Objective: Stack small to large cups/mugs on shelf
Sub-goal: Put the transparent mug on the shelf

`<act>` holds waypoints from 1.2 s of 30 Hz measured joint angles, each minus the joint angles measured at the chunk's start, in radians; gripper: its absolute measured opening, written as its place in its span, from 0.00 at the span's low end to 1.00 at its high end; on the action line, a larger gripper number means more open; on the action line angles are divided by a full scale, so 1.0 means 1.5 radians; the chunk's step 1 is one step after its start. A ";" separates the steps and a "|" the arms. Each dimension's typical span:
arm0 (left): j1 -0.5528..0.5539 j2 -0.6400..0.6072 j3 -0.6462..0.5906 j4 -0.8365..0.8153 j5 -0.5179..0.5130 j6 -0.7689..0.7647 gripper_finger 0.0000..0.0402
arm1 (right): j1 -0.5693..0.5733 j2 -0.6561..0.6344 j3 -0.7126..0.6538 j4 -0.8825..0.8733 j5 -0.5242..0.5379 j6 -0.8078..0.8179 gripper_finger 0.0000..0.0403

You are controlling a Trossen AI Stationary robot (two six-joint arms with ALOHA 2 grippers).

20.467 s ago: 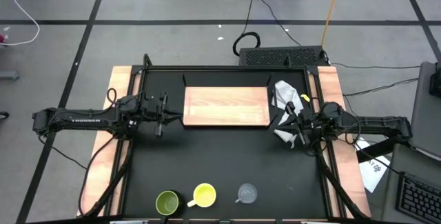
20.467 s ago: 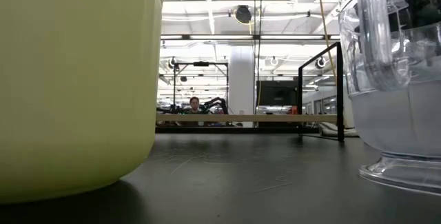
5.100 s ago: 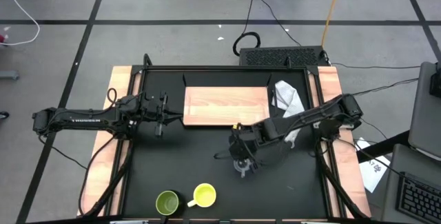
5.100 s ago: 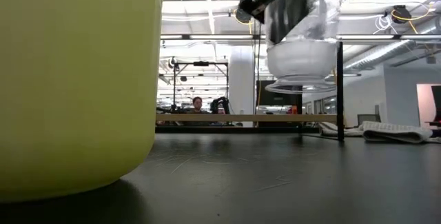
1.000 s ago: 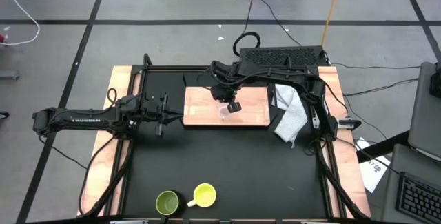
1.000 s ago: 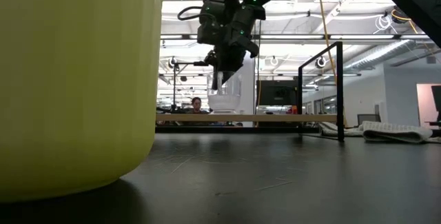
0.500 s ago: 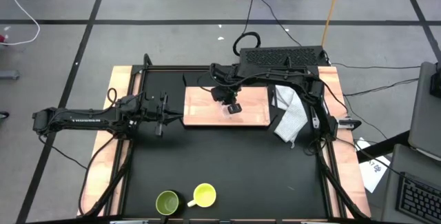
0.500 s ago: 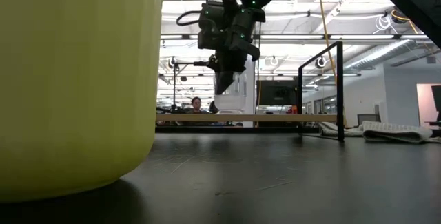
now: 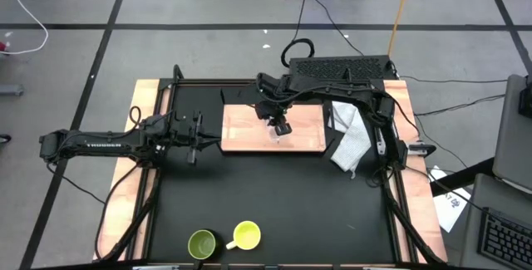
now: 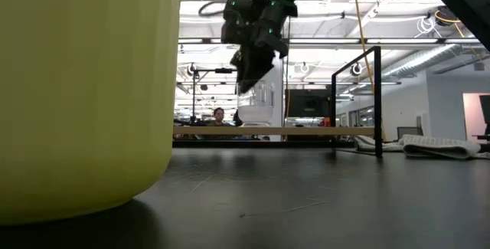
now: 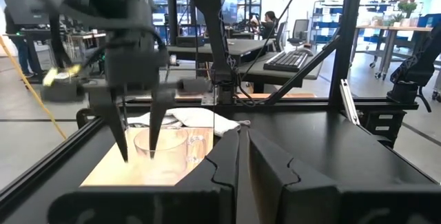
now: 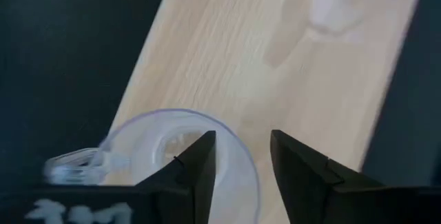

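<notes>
The small clear glass cup (image 12: 148, 151) stands upright on its base on the light wooden shelf (image 9: 245, 129), near the shelf's middle. My right gripper (image 12: 241, 162) hangs just above the cup, open. One finger is over the cup's inside and the other outside its rim, and neither touches it. The left wrist view shows the same cup (image 11: 172, 148) below those fingers. The yellow mug (image 9: 246, 236) and the olive-green mug (image 9: 202, 244) stand near the table's near edge. My left gripper (image 11: 238, 162) waits shut to the left of the shelf.
A white cloth (image 9: 349, 133) lies just right of the shelf. The yellow mug (image 10: 84, 88) fills the left of the low view. Black table surface lies bare between the shelf and the two mugs. A person sits in the room far behind.
My right gripper has opened and let go of the glass cup's wall, then risen a little above it. The cup stays upright on the shelf where it was set.
</notes>
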 joint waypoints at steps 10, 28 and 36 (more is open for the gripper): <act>0.000 0.000 0.000 0.000 0.000 0.000 0.08 | 0.005 -0.109 0.001 0.007 0.000 0.084 0.31; 0.000 0.000 0.000 0.000 0.000 0.000 0.08 | 0.115 -0.406 -0.335 0.232 -0.055 0.084 0.01; 0.000 0.000 0.000 0.000 0.000 0.000 0.08 | 0.167 -0.581 -0.579 0.403 -0.055 0.195 0.00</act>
